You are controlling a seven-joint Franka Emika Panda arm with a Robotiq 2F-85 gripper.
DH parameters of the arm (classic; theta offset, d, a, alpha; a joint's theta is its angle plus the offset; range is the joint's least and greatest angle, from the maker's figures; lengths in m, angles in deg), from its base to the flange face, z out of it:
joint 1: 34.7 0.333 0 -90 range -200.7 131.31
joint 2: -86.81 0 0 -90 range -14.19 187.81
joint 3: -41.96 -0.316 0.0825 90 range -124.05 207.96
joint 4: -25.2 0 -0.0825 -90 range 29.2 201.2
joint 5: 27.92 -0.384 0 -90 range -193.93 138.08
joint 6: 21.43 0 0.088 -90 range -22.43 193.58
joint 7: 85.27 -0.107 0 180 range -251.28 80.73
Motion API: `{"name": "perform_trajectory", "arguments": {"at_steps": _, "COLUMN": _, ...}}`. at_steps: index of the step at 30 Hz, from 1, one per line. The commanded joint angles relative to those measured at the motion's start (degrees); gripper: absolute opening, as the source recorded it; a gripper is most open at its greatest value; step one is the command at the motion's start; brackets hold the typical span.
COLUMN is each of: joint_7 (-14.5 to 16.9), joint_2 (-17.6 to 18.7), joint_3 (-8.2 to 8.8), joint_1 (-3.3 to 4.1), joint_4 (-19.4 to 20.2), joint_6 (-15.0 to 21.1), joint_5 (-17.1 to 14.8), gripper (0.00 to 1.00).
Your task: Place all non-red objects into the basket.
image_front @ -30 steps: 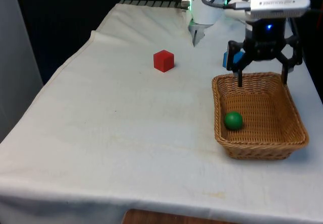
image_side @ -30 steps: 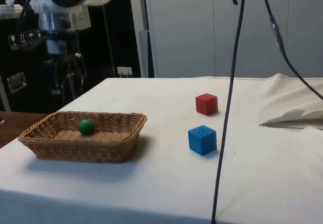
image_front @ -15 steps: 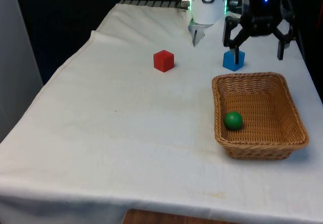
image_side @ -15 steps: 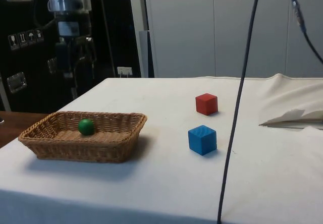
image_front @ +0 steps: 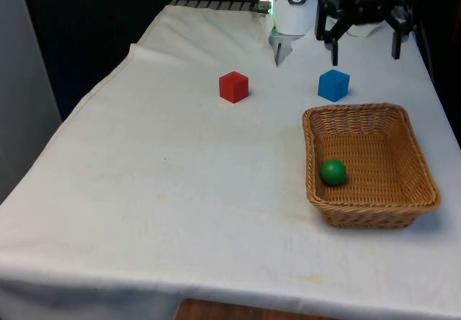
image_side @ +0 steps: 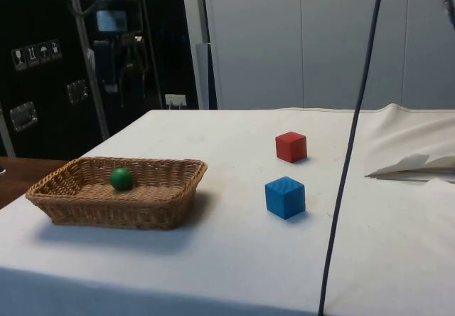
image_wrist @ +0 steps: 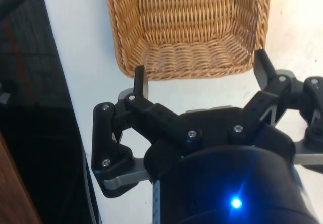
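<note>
**Gripper up high, blue cube not in the basket yet**

White cloth covers the table [image_front: 180, 190], w/ black curtain behind it in the front view. Going left to right in that view: red cube [image_front: 233, 87] sits upper-center of the frame, on its own on the cloth. Next is the blue cube [image_front: 333, 85], upper right, on the cloth just beyond the basket's far rim, not touching it afaict. Above it, at the top right of the frame, the gripper [image_front: 364, 28] hangs in the air w/ fingers spread wide and nothing between them. Lower right is the wicker basket [image_front: 421, 163], w/ the green ball [image_front: 333, 172] inside, close to the wall on the front view's left.

Side view, left to right: gripper [image_side: 121, 42] upper left against the dark cabinets, well above the table. Basket [image_side: 170, 191] lower left w/ the ball [image_side: 121, 178] in it. Blue cube [image_side: 285, 197] center frame, near the basket but apart from it, and the red cube [image_side: 291, 146] just past it, further back.

Wrist view: fingers [image_wrist: 140, 82] wide apart, empty, over bare cloth w/ one end of the basket [image_wrist: 192, 67] beyond the tips.
</note>
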Motion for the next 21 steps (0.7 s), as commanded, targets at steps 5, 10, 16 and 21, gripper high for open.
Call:
{"name": "perform_trajectory", "arguments": {"at_steps": 5, "joint_7": 0.06, "joint_2": -2.52, "joint_3": 0.11, "joint_1": 0.11, "joint_4": 2.23, "joint_6": -0.23, "joint_5": 0.80, "gripper": 1.00}}
{"name": "perform_trajectory", "arguments": {"at_steps": 10, "joint_7": 0.23, "joint_2": -4.18, "joint_3": 0.11, "joint_1": 0.06, "joint_4": 3.61, "joint_6": -0.52, "joint_5": 1.20, "gripper": 1.00}}
{"name": "perform_trajectory", "arguments": {"at_steps": 16, "joint_7": 0.57, "joint_2": -7.51, "joint_3": 0.11, "joint_1": 0.00, "joint_4": 6.47, "joint_6": -0.92, "joint_5": 1.83, "gripper": 1.00}}
{"name": "perform_trajectory", "arguments": {"at_steps": 21, "joint_7": 1.03, "joint_2": -8.77, "joint_3": 0.11, "joint_1": -0.11, "joint_4": 7.79, "joint_6": -0.80, "joint_5": 1.89, "gripper": 1.00}}
